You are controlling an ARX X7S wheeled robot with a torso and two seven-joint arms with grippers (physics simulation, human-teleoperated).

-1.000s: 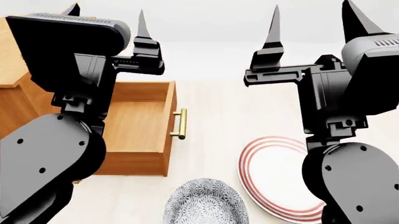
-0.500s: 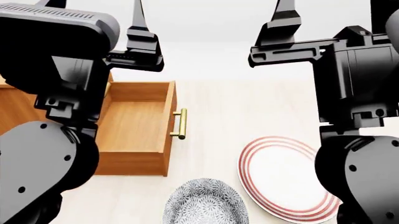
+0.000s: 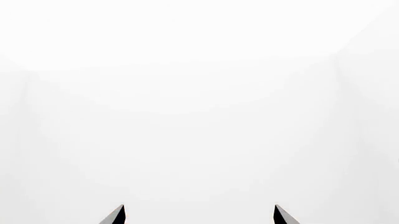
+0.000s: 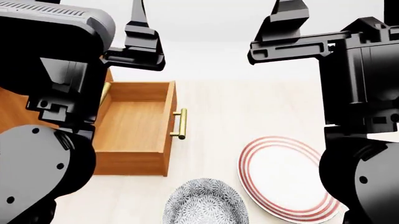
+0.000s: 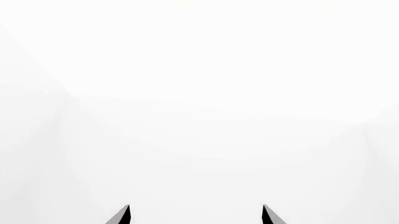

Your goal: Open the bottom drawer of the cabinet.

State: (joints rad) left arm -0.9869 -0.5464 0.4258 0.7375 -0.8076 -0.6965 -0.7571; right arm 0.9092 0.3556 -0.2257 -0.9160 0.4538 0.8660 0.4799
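The bottom drawer (image 4: 134, 123) stands pulled out from the cabinet (image 4: 11, 112), its empty wooden inside showing and its brass bar handle (image 4: 179, 123) on the front. Most of the cabinet is hidden behind my left arm. My left gripper (image 3: 199, 215) is open and empty, raised high above the drawer; one of its fingers (image 4: 138, 21) shows in the head view. My right gripper (image 5: 195, 215) is open and empty, raised high to the right of the drawer; one of its fingers (image 4: 288, 11) shows in the head view. Both wrist views show blank white, with the gripper's two dark fingertips at the bottom edge.
A white plate with red rings (image 4: 283, 177) lies right of the drawer. A grey patterned bowl (image 4: 206, 204) sits in front, near the drawer's front corner. Another brass handle (image 4: 104, 91) peeks out behind my left arm.
Both arms have risen, so the fingertips now leave the top of the head view. The drawer, plate and bowl have not moved.
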